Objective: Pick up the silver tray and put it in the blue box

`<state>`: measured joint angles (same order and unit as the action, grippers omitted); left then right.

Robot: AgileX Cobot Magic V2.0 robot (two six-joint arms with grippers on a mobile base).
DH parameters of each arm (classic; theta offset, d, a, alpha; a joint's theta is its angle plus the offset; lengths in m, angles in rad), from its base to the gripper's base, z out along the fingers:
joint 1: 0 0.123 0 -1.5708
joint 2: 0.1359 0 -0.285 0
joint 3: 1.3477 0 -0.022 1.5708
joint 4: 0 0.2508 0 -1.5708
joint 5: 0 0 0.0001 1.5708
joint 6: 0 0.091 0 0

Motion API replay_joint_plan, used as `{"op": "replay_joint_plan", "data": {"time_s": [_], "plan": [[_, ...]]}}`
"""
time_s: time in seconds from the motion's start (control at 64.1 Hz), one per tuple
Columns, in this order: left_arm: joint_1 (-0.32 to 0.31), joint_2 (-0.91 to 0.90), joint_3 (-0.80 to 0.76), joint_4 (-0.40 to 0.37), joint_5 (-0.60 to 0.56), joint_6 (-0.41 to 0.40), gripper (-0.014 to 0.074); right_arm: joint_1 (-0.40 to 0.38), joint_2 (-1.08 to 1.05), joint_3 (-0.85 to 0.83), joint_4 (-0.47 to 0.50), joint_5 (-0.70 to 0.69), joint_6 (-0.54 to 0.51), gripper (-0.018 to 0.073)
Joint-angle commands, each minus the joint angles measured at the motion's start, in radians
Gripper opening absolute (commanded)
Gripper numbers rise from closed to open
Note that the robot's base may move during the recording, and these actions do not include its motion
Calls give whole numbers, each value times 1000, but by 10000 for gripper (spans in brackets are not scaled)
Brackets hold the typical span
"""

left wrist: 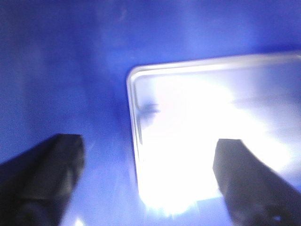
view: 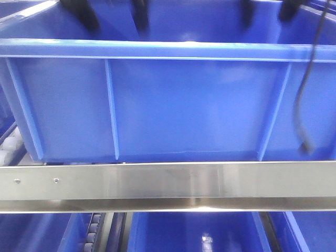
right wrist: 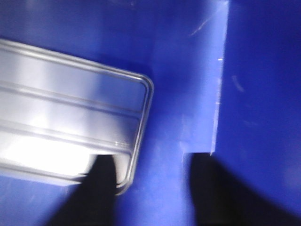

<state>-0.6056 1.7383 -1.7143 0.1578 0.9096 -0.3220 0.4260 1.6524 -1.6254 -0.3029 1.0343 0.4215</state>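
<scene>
Left wrist view: the silver tray (left wrist: pixel 207 132) is seen lying flat on the floor of the blue box (left wrist: pixel 61 70), with the left gripper (left wrist: pixel 148 174) spread wide and straddling the tray's near corner, nothing held. In the right wrist view the right gripper (right wrist: pixel 150 188) is open and empty too, one finger over the tray's corner. Placement looks pretty much done, so both arms are best lifted straight up, so the tray isn't nudged and the box walls aren't clipped.
</scene>
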Motion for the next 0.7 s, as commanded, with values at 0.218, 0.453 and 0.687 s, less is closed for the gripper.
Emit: {"op": "replay_joint_plan", "data": {"time_s": [0.218, 0.453, 0.687], "plan": [[-44, -392, 305, 4, -124, 27, 53, 8, -348, 291, -36, -148, -42, 49], [-86, -695, 661, 5, -343, 27, -98, 8, -675, 667, -36, -383, -49, 49], [-127, -969, 947, 44, -513, 31, -98, 8, -1063, 997, -45, -564, -49, 49]]}}
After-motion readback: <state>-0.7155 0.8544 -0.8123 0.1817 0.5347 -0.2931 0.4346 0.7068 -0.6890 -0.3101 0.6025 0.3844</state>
